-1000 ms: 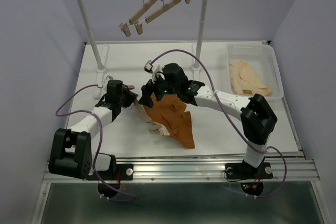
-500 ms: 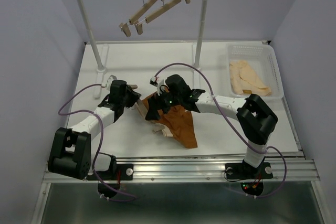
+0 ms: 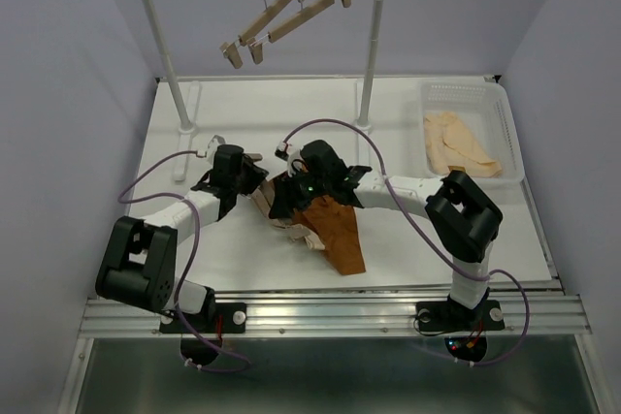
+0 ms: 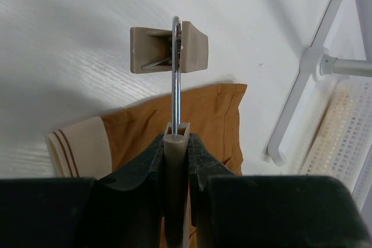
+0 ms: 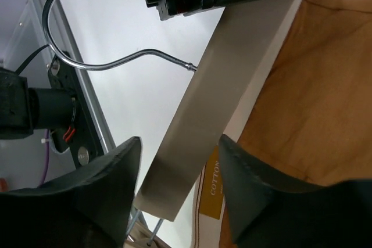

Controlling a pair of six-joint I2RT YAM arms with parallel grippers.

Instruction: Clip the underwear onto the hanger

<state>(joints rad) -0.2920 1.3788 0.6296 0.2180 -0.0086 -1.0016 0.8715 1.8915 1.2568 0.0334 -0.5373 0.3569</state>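
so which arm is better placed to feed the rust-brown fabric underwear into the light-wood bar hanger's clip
Right, probably. The left gripper is shut on the light-wood bar hanger, so it is occupied. The right gripper is open over the rust-brown underwear, fingers either side of the bar, free to take fabric.

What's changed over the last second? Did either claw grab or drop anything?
The left claw, shut on the hanger, slid right toward the middle. The right claw came toward the near edge and is now open astride the hanger's bar. The underwear drew in narrower beneath them. No grab or release shows. The rack hangers and the basket are unchanged.
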